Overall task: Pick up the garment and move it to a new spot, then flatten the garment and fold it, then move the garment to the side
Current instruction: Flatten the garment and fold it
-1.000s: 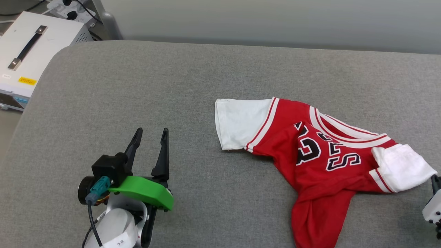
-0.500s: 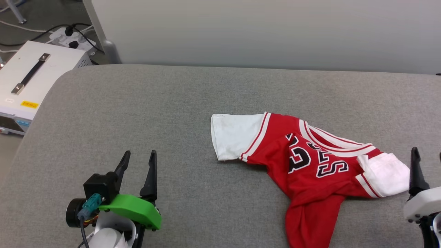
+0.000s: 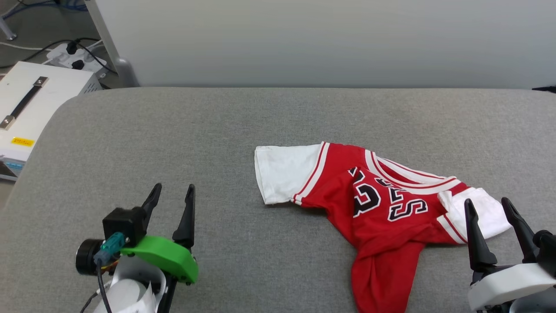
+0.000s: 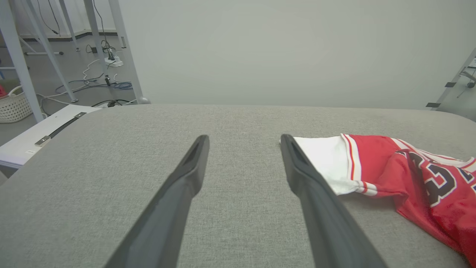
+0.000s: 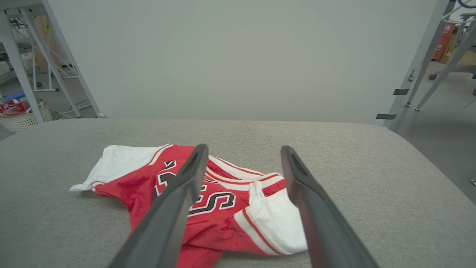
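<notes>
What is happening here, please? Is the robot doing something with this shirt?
A two-armed robot is working on a red garment that lies crumpled on a grey padded table. Neither gripper holds it. The right gripper is open and points at the near white sleeve. The left gripper is also open, over bare table to the left of the garment. The garment is not yet flattened or folded.

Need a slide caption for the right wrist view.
Right gripper, jaws open, facing the crumpled red jersey on the grey cushion.

red garment [image 3: 378, 237], white sleeves [image 3: 280, 174], grey surface [image 3: 173, 130]
</notes>
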Motion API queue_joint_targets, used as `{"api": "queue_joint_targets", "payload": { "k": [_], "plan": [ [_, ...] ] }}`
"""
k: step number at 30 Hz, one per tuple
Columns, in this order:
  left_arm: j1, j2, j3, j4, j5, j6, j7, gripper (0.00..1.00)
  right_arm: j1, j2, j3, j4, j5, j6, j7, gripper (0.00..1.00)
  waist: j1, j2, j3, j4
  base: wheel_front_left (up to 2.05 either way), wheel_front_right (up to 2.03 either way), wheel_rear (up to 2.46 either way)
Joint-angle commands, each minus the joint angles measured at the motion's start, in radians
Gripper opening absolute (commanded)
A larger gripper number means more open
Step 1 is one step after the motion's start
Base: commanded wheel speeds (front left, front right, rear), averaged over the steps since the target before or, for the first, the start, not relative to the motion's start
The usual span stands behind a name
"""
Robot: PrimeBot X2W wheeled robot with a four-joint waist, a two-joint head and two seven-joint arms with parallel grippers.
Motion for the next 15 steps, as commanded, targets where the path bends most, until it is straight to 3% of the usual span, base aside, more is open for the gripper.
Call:
{"api": "queue_joint_targets", "payload": {
  "k": [1,8,15],
  "plan": [
    [-0.049,0.005,-0.01,-0.003,0.008,-0.017,0.014,1.0,0.005,0.005,-0.001,-0.013,0.006,0.0,0.003,1.0,0.0,0.0,0.031,-0.019,0.0,0.0,0.0],
    [-0.277,-0.013,-0.092,0.069,-0.017,-0.126,0.192,1.0,-0.036,0.009,-0.01,-0.039,0.041,0.0,0.003,1.0,0.0,0.0,0.148,-0.047,0.0,0.0,0.0],
    [-0.495,-0.045,-0.141,0.237,-0.085,-0.186,0.446,1.0,-0.096,0.01,0.005,-0.022,0.061,0.0,-0.011,1.0,0.0,0.0,0.247,-0.101,0.0,0.0,0.0]
  ]
}}
